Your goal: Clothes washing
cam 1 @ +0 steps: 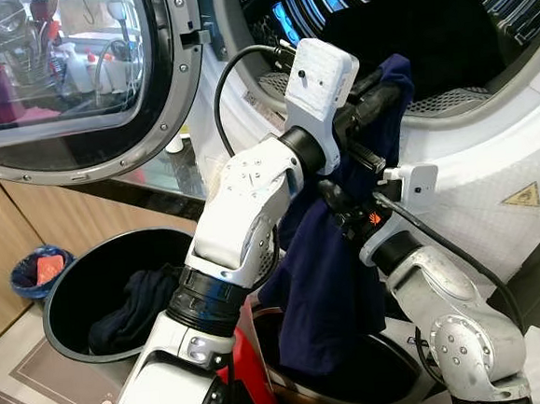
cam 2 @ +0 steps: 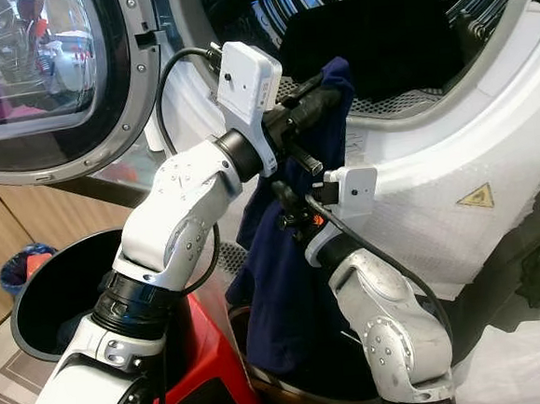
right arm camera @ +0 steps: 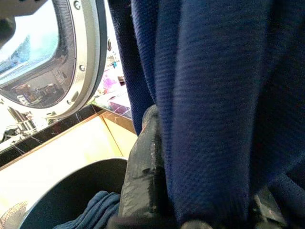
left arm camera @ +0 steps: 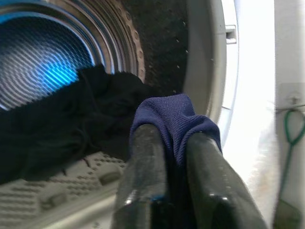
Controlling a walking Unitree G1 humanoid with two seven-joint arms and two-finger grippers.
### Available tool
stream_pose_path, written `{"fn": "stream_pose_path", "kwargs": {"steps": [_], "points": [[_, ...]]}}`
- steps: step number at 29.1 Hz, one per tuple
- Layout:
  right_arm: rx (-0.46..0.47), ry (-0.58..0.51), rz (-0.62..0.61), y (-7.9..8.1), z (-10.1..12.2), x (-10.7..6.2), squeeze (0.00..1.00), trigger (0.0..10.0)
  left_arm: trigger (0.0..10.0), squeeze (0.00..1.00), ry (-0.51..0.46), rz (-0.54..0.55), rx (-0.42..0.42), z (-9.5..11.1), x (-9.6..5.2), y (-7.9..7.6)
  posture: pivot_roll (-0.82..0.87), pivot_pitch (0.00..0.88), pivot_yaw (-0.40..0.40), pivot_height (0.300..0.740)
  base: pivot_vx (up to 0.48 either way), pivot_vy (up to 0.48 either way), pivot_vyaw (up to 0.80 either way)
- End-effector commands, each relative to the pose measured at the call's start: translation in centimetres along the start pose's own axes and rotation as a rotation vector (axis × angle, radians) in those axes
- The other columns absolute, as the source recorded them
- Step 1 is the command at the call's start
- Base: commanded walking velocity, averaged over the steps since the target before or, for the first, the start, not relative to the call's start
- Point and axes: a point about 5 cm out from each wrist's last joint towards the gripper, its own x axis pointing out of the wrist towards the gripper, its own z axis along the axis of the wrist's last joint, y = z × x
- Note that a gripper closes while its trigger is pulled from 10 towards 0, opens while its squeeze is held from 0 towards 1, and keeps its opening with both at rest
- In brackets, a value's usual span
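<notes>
A navy garment (cam 1: 328,291) hangs from the washer's drum opening (cam 1: 459,103) down into a dark basket (cam 1: 401,383) at my feet. My left gripper (left arm camera: 174,136) is raised to the drum's lip and is shut on the garment's top fold. Dark clothes (left arm camera: 57,124) lie inside the drum just beyond it. My right gripper (cam 1: 345,210) sits lower, buried in the hanging cloth. In the right wrist view the navy fabric (right arm camera: 209,119) runs between its fingers (right arm camera: 143,162) and looks pinched there.
The washer's round door (cam 1: 73,77) stands open to the left. A black tub (cam 1: 66,284) holding dark clothes (cam 1: 134,311) sits on the floor below it. A small blue bin (cam 1: 37,272) is by the wooden cabinet. A red part (cam 2: 204,376) is near my torso.
</notes>
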Motion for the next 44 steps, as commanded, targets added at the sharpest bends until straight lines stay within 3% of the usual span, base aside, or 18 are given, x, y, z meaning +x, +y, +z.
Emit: {"fn": "stream_pose_path", "kwargs": {"steps": [1, 4, 10, 22, 24, 25, 29, 30, 31, 32, 33, 34, 35, 38, 44], "points": [[-0.006, -0.025, 0.016, 0.2, 0.6, 0.0, 0.0, 0.0, 10.0, 1.0, -0.032, -0.032, 0.0, 1.3, 0.2, -0.2, 0.04, 0.001, 0.015, 0.74, 0.0, 0.0, 0.0], [-0.009, -0.029, 0.011, -0.1, 0.8, 0.0, 0.0, 0.0, 10.0, 1.0, -0.02, -0.078, -0.014, 1.6, -0.2, -0.4, 0.04, 0.004, 0.014, 0.74, 0.0, 0.0, 0.0], [-0.035, -0.04, -0.012, -1.1, 1.4, -0.1, 0.0, 0.0, 10.0, 1.0, 0.048, -0.198, 0.061, 1.9, -2.1, -0.9, 0.05, 0.011, 0.013, 0.74, 0.0, 0.0, 0.0], [-0.056, -0.058, -0.058, -2.4, 2.1, -0.3, 0.0, 0.0, 10.0, 1.0, 0.171, -0.142, 0.138, 1.9, -5.5, 0.5, 0.05, 0.017, 0.009, 0.74, 0.0, 0.0, 0.0], [-0.062, -0.062, -0.065, -2.7, 2.3, -0.3, 0.0, 0.0, 10.0, 0.24, 0.193, -0.154, 0.157, 2.1, -6.4, 0.7, 0.06, 0.019, 0.001, 0.74, 0.0, 0.0, 0.0], [-0.067, -0.068, -0.071, -3.1, 2.6, -0.3, 0.0, 0.0, 10.0, 0.0, 0.198, -0.165, 0.15, 2.3, -7.0, 0.8, 0.06, 0.019, 0.0, 0.74, 0.0, 0.0, 0.0], [-0.116, -0.092, -0.063, -3.8, 4.0, -0.2, 0.0, 0.0, 10.0, 0.0, 0.214, -0.213, 0.093, 2.5, -8.2, 0.7, 0.06, 0.012, -0.002, 0.74, 0.0, 0.0, 0.0], [-0.144, -0.102, -0.051, -3.8, 4.6, -0.1, 0.0, 0.0, 10.0, 0.0, 0.224, -0.23, 0.072, 2.4, -8.5, 0.5, 0.06, 0.012, -0.002, 0.74, 0.0, 0.0, 0.0], [-0.225, -0.128, -0.003, -4.0, 6.6, 0.3, 0.0, 0.0, 10.0, 0.0, 0.259, -0.289, 0.044, 1.9, -9.7, 0.1, 0.06, 0.007, -0.002, 0.74, 0.0, 0.0, 0.0], [-0.225, -0.128, -0.003, -4.0, 6.6, 0.3, 0.0, 0.0, 10.0, 0.0, 0.259, -0.289, 0.044, 1.9, -9.7, 0.1, 0.06, 0.007, -0.002, 0.74, 0.0, 0.0, 0.0], [-0.265, -0.142, 0.02, -4.0, 7.6, 0.5, 0.0, 3.5, 10.0, 0.0, 0.269, -0.322, 0.023, 1.8, -10.3, -0.3, 0.05, 0.002, -0.003, 0.74, 0.0, 0.0, 0.0], [-0.288, -0.153, 0.032, -4.0, 8.3, 0.6, 0.0, 4.3, 10.0, 0.0, 0.279, -0.345, 0.006, 1.7, -10.7, -0.6, 0.05, 0.002, -0.003, 0.74, 0.0, 0.0, 0.0], [-0.312, -0.163, 0.04, -4.0, 9.0, 0.8, 0.0, 10.0, 10.0, 0.0, 0.291, -0.368, -0.01, 1.5, -11.1, -0.9, 0.05, 0.0, -0.007, 0.74, 0.0, 0.0, 0.0], [-0.388, -0.195, 0.114, -3.7, 11.3, 1.4, 0.0, 10.0, 10.0, 0.0, 0.317, -0.398, -0.013, 1.0, -12.5, -1.5, 0.06, 0.0, -0.019, 0.74, 0.0, 0.0, 0.0], [-0.445, -0.253, 0.178, -3.4, 14.3, 2.3, 0.0, 10.0, 10.0, 0.0, 0.37, -0.343, -0.01, -0.2, -13.3, -1.6, 0.07, 0.0, -0.034, 0.74, 0.0, 0.0, 0.0]]}}
